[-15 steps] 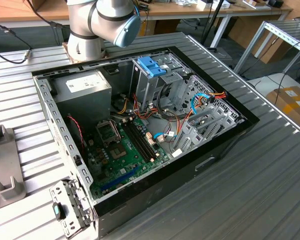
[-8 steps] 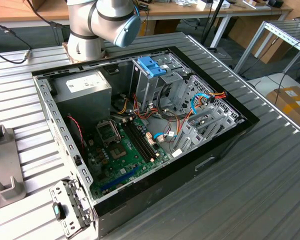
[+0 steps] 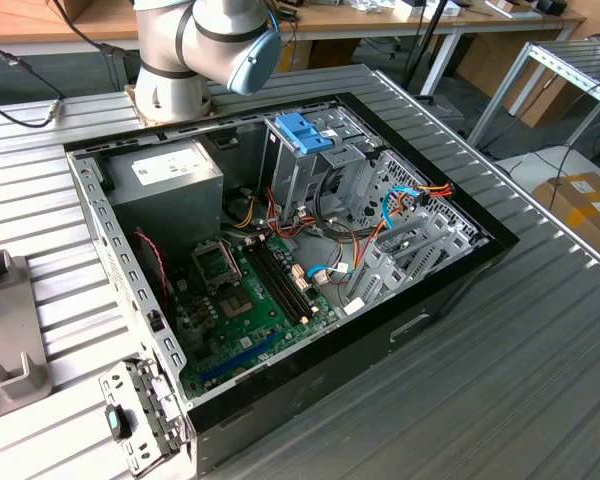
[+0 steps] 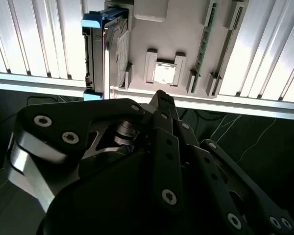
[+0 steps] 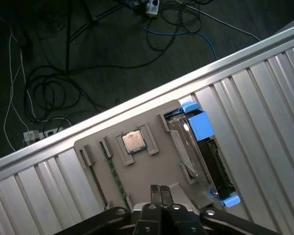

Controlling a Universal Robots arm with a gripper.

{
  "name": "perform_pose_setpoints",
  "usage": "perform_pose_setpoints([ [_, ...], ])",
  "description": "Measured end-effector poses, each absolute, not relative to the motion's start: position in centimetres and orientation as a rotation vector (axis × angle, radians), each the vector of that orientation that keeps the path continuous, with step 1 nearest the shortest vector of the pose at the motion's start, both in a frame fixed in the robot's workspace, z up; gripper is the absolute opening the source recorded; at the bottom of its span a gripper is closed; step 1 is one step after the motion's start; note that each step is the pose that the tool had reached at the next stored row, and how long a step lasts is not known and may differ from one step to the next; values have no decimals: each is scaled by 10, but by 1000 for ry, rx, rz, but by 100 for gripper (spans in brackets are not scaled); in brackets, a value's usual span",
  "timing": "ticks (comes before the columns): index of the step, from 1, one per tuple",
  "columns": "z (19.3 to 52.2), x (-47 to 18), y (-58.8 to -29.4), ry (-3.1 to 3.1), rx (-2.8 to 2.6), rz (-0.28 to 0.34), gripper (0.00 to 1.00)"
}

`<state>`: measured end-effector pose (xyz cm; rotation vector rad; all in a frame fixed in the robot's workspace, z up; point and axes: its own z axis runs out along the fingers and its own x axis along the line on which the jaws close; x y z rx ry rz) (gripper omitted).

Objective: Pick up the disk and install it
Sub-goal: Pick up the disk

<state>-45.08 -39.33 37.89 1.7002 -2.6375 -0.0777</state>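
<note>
Disk (image 5: pixel 206 156) stands on its long edge in a slot of a grey holder tray (image 5: pixel 161 161), off to one side of the jaws and clear of them. Its long axis runs with the ribs of the worktop (image 5: pixel 269 98), one blue-railed end toward the worktop's edge. A pale label on its broad face is too slanted to read. The gripper (image 5: pixel 160 188) hovers over the tray, jaws pressed together and empty. Ahead of the jaws' tips a processor chip (image 5: pixel 134 141) sits in its recess; past it, away from the disk, a memory stick (image 5: pixel 111 169) stands on edge. In the exterior view the open computer case (image 3: pixel 90 210) lies on the worktop, a blue bracket (image 3: pixel 305 132) atop its cage.
</note>
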Motion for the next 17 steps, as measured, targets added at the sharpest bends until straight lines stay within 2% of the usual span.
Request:
perform_pose_setpoints([
  [17,379,-451,-393,-2525,1858,-77,10],
])
